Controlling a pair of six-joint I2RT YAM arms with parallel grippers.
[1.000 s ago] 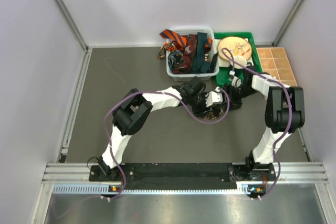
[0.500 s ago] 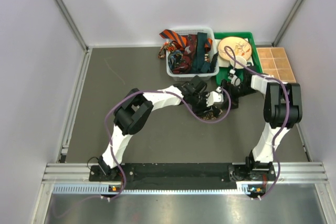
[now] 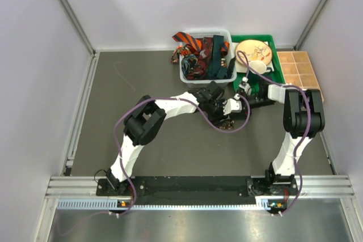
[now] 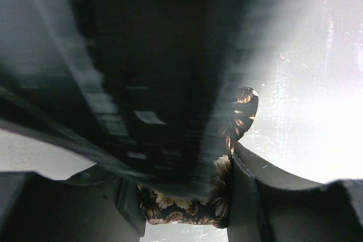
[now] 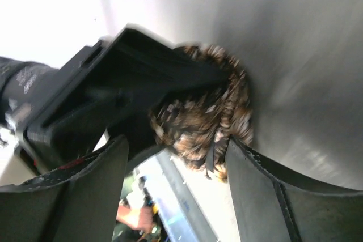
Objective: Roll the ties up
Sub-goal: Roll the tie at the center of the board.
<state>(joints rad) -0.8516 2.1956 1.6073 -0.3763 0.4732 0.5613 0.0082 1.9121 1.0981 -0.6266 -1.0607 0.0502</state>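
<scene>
Left wrist view: the left gripper is clamped on the brown-black speckled tie, a roll wedged between its fingers low in the frame, over the grey table. A blurred dark shape fills the frame above. Right wrist view: the right gripper has its jaws apart, the roll just ahead. Farther back, upper centre of the top view, the other ties sit in a white basket.

bare table at left, basket and green tray blocking far side
</scene>
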